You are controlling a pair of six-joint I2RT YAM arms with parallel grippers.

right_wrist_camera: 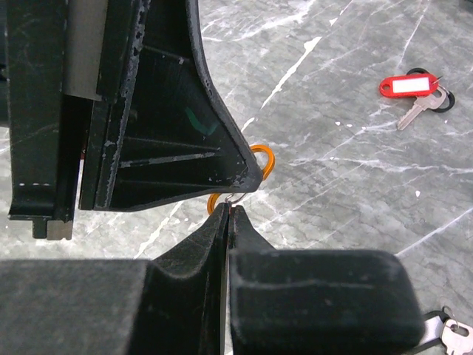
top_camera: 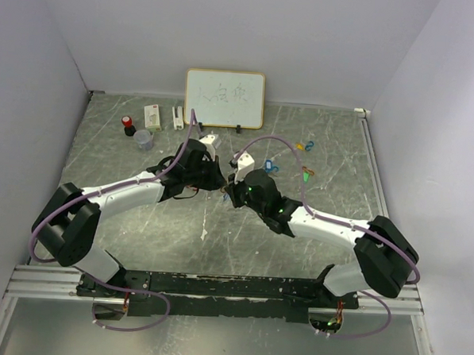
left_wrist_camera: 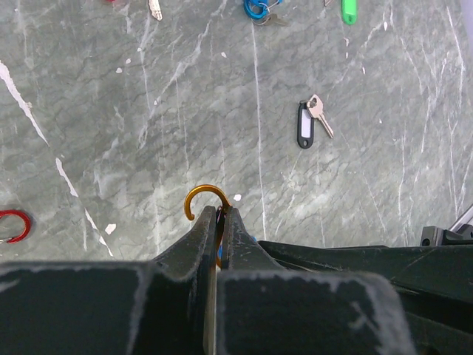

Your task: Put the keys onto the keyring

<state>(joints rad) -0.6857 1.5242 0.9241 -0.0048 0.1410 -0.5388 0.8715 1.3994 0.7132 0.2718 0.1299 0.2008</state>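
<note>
1. Keyring [left_wrist_camera: 205, 188]: orange metal, carabiner-shaped. Its curved hook stands out past the fingertips of the left gripper [left_wrist_camera: 219, 214], in line with the jaw seam. The free end curls round to the left in the left wrist view. It is held above mid-table.
2. Left gripper is clamped on the ring's middle, which is hidden between the pads.
3. Metal loop [right_wrist_camera: 233, 198]: thin silver wire touching the left finger's tip, just beside the orange ring [right_wrist_camera: 269, 159]. The right gripper [right_wrist_camera: 228, 212] has its jaws pressed together on it, as far as I can tell. A blue sliver beside the left fingers may be its tag, but that is unsure.
4. Key relation: the grippers meet nose to nose and the loop sits at the ring's base side. I judge it must travel to the hook's free end, so the right arm does the fine work.
5. Loose keys, well apart from the grippers: black tag [left_wrist_camera: 304, 124] with a steel key, red tag [right_wrist_camera: 409, 86] with a key, and green tag [left_wrist_camera: 348, 10]. All are flat glossy plastic.
6. Table [top_camera: 186, 246]: grey-green, marble-veined, hard and smooth.
</note>
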